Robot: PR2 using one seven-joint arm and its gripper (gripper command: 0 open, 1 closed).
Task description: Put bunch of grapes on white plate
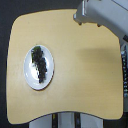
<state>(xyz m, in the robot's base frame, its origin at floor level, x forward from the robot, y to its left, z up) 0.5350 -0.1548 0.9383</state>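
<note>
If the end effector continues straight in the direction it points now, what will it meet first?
Hard to judge: only part of the arm shows at the top edge, and the end effector is not visible. The bunch of grapes lies on the white plate, far from it.

The table (80, 70) has a pale, wood-look top, smooth and matt, with a faint even grain. On its left side the white plate (38, 67) looks glazed like ceramic, glossy and smooth. The bunch of grapes (40, 62) on it is dark, bumpy and dull. At the far right, the robot arm (102, 12) has smooth light-grey casing, plastic or painted metal.
</note>
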